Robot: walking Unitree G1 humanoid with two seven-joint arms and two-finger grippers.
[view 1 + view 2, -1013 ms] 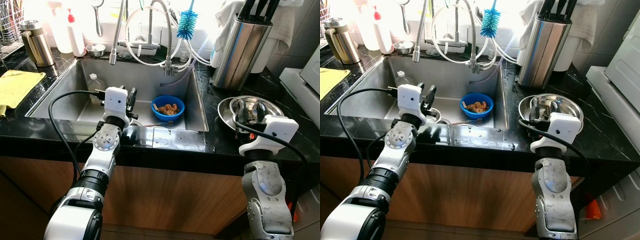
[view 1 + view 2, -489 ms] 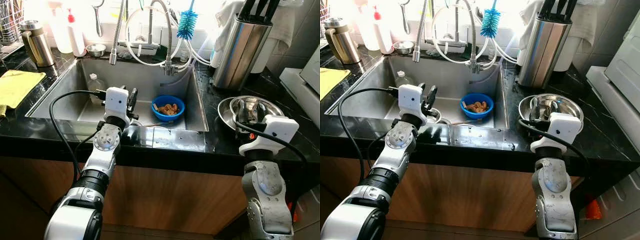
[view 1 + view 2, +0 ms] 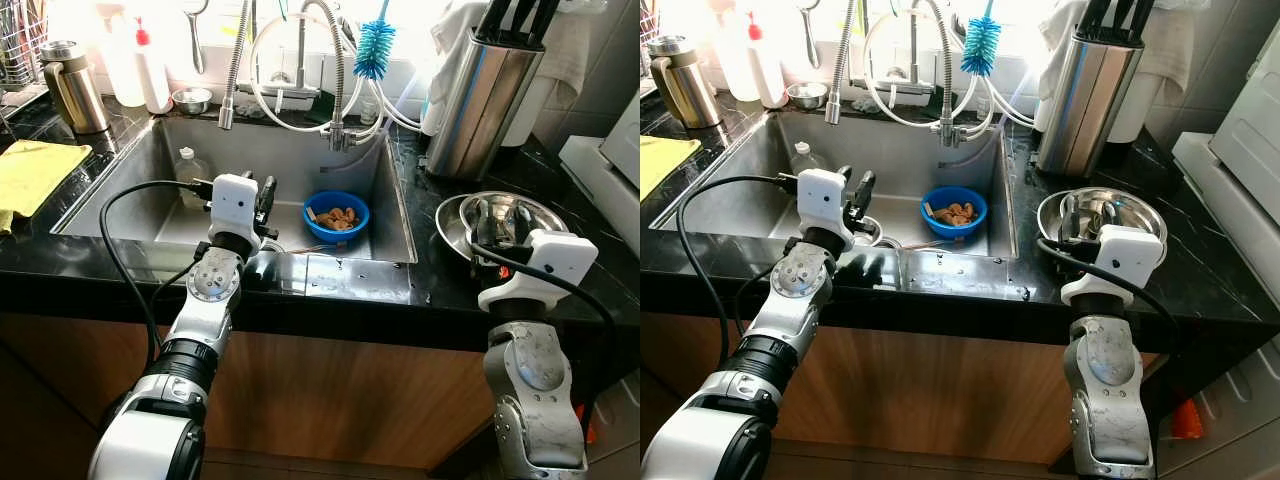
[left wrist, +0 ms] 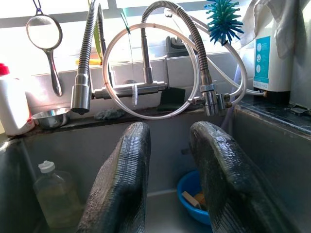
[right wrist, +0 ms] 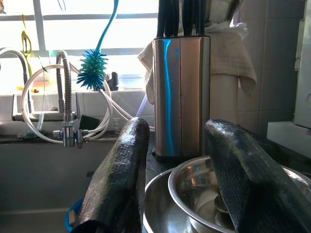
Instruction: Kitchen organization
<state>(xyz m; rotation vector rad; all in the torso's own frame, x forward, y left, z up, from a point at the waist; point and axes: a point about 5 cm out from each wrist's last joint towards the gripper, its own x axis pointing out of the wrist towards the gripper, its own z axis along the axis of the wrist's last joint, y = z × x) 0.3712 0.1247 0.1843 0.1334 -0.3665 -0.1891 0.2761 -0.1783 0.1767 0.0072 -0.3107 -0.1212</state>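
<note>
Head view: hoses (image 3: 300, 110) probably crowd sink (image 3: 140, 170).

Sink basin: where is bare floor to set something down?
Bare steel lies between the clear bottle and the blue bowl, though the left gripper hangs over it. The counter by the steel bowls and knife block is crowded.

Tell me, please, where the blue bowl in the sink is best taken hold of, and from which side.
Grip the blue bowl by its near-left rim, from above. It sits upright on the sink floor with food pieces inside, so a pinch over the thin rim probably works best. The left tool, open, hovers just left of it; the right tool is over the steel bowls.
</note>
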